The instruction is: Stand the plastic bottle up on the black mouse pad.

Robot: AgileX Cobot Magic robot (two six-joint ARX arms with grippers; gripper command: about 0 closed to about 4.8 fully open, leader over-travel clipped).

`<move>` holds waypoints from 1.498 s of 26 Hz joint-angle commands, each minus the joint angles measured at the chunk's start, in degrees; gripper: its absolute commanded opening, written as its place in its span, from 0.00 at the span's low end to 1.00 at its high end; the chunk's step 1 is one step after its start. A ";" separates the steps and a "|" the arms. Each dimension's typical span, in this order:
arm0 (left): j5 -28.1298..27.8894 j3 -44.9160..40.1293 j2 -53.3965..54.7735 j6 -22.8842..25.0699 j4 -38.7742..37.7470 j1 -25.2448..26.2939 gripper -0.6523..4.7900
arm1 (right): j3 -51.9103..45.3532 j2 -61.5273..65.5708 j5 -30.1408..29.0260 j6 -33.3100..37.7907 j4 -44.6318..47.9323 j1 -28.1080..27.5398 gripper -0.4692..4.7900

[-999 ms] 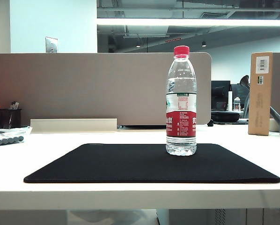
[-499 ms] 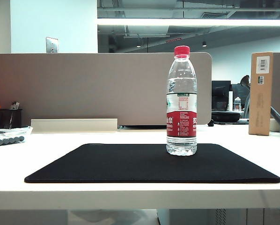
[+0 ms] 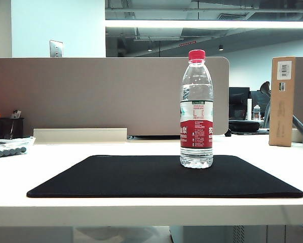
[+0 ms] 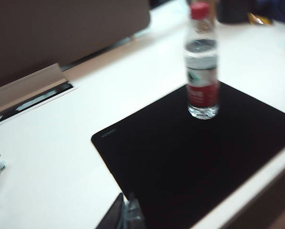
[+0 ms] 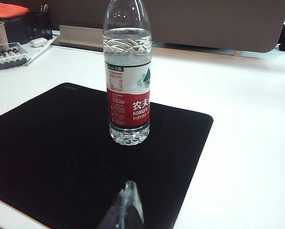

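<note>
Plastic bottle (image 3: 196, 109) upright on black mouse pad (image 3: 141, 177), apart from both closed, empty jaws.

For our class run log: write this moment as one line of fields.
bottle: upright on pad | left gripper: shut, clear of bottle | right gripper: shut, clear of bottle

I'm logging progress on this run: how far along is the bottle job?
Done: the bottle stands upright on the black mouse pad, red cap on top. In hand: nothing; the left gripper and right gripper are both shut, empty and clear of it. Left: nothing visible.
</note>
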 commanded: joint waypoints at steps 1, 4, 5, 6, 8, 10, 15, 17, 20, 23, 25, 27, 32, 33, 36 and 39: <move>22.53 -10.05 -0.79 -3.72 17.51 18.38 0.11 | -0.28 0.02 0.04 -0.09 0.68 -0.02 0.09; 31.41 -20.09 -3.37 -10.78 27.32 33.27 0.11 | -0.28 0.02 0.00 -0.09 0.63 0.00 0.09; 30.71 -21.24 -3.85 -10.80 27.56 34.67 0.11 | -0.28 0.02 0.04 -0.11 0.72 -0.02 0.09; 30.05 -23.32 -4.98 -10.43 27.58 37.00 0.11 | -0.28 0.02 0.07 -0.09 0.68 -0.02 0.09; 29.20 -24.85 -6.03 -10.25 27.54 39.08 0.11 | -0.28 0.02 0.04 -0.09 0.72 0.00 0.09; 26.62 -27.04 -8.15 -10.23 27.54 41.55 0.11 | -0.28 0.02 0.07 -0.09 0.74 0.00 0.09; 15.91 -33.14 -16.70 -10.75 27.54 42.69 0.11 | -0.28 0.02 0.07 -0.09 0.70 0.00 0.09; 15.65 -35.04 -16.92 -10.73 28.89 42.58 0.11 | -0.28 0.02 0.07 -0.09 0.66 0.00 0.09; 13.81 -35.15 -16.92 -10.10 25.70 40.22 0.11 | -0.28 0.04 0.04 -0.09 0.68 0.00 0.09; 10.51 -35.15 -16.92 -9.38 25.57 37.31 0.11 | -0.28 0.04 0.07 -0.09 0.74 0.00 0.09; 10.47 -35.15 -16.92 -9.29 25.59 36.98 0.11 | -0.28 0.04 0.04 -0.09 0.72 0.00 0.09; 10.43 -35.15 -16.92 -8.92 25.66 37.05 0.11 | -0.28 0.04 0.07 -0.09 0.72 0.00 0.09; 10.01 -35.15 -16.92 -6.91 26.45 37.05 0.11 | -0.28 0.04 0.04 -0.09 0.72 0.00 0.09; 10.03 -35.15 -16.92 -6.62 27.34 37.05 0.11 | -0.28 0.04 0.04 -0.09 0.72 0.00 0.09; 9.97 -35.15 -16.92 -6.64 28.24 37.11 0.11 | -0.28 0.04 0.04 -0.09 0.72 0.00 0.09; 8.68 -35.15 -16.92 -7.37 28.24 37.11 0.11 | -0.28 0.04 0.04 -0.09 0.72 0.00 0.09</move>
